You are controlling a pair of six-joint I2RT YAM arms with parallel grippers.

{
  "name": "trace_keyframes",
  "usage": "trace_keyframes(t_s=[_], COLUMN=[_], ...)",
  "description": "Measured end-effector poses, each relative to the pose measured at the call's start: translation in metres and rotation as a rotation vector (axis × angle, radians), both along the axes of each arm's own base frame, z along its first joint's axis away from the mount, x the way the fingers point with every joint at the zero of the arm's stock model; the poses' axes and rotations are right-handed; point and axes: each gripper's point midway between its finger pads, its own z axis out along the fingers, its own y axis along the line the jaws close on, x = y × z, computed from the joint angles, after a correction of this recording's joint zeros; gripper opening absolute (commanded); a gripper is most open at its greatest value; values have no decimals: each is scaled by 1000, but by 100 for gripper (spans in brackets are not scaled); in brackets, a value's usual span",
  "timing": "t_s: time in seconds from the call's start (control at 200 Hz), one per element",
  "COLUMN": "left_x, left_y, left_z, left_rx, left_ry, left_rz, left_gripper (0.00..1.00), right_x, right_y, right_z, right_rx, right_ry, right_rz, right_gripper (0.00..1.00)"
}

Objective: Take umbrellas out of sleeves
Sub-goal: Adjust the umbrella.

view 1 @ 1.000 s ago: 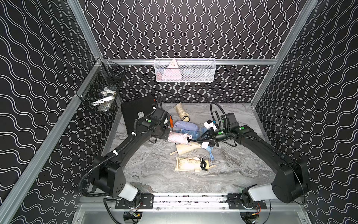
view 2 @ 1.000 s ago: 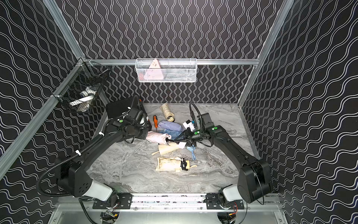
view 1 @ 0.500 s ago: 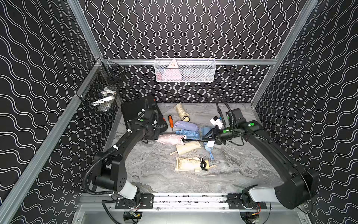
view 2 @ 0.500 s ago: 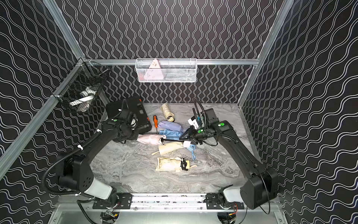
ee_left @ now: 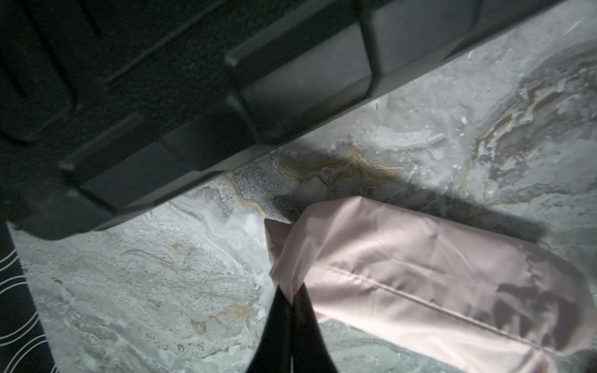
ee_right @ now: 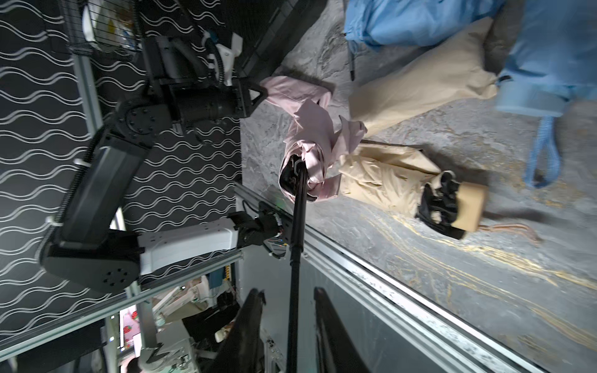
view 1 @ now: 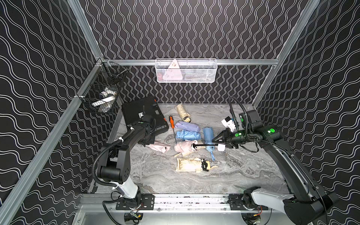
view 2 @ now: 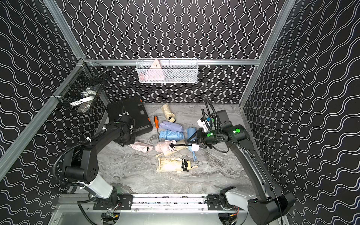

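A robotics lab test cell; black wall panels with white wavy lines [view 1: 194, 29] sit in bare aluminium extrusion framing [view 1: 243, 62]; a grey marbled tabletop [view 1: 233, 175] meets a slotted metal base rail [view 1: 191, 200] carrying two black robot arms, left arm [view 1: 124, 144] and right arm [view 1: 282, 155]; a white wire basket [view 1: 186, 79] and a black wire basket [view 1: 97, 110] hang from the frame.

R pincer [ee_right: 287, 292] astride blk shaft [ee_right: 298, 226] of pink umbrella [ee_right: 310, 135]

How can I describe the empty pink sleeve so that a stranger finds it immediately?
Find the black hard plastic case in the table's far left corner. In front of it, on the grey marble tabletop, lies the limp pink fabric sleeve, its end pinched by the left claw. Unlike the crinkled pink umbrella beside it, it is smooth and empty.
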Motion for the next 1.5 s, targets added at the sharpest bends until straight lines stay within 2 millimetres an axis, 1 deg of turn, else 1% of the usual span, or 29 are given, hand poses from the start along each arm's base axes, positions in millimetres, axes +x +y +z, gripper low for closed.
trace_keyframes(t_s=[0.055,0.11,0.14,0.235,0.37,0.49,0.59,0.695,0.801,0.901,0.986,1.056,1.166,1.261,1.501], left_x=[-3,-5,-5,-6,-8,-12,-19,-26,-28,-25,-24,-22,-18,-18,-16], left_y=[-1,-1,0,7,13,8,4,-5,-13,-20,-22,-20,-25,-27,-61], left_z=[4,13,20,36,50,53,45,36,35,36,38,43,56,61,78], left_rx=[-20,-36,-46,-54,-63,-92,-123,-173,-219,-258,-271,-272,-290,-295,-289], left_ry=[-6,-28,-46,-75,-102,-99,-77,-46,-45,-53,-56,-72,-109,-120,-139], left_rz=[19,33,44,79,102,99,105,97,92,83,92,96,82,79,-13], left_gripper=[58,69,73,79,80,80,80,80,80,80,80,80,80,80,80], right_x=[4,7,9,13,15,20,25,28,28,25,21,18,22,25,35], right_y=[8,15,19,27,31,36,42,47,53,62,71,79,88,97,130], right_z=[9,16,17,13,4,3,10,22,31,35,33,32,28,25,11], right_rx=[36,65,76,85,103,152,215,270,310,330,336,341,349,355,373], right_ry=[-17,-20,-17,-5,18,29,20,0,-14,-18,4,8,16,14,50], right_rz=[26,44,54,76,68,48,40,45,68,98,123,147,160,175,218], right_gripper=[0,0,0,0,0,0,0,0,0,0,0,0,0,0,0])
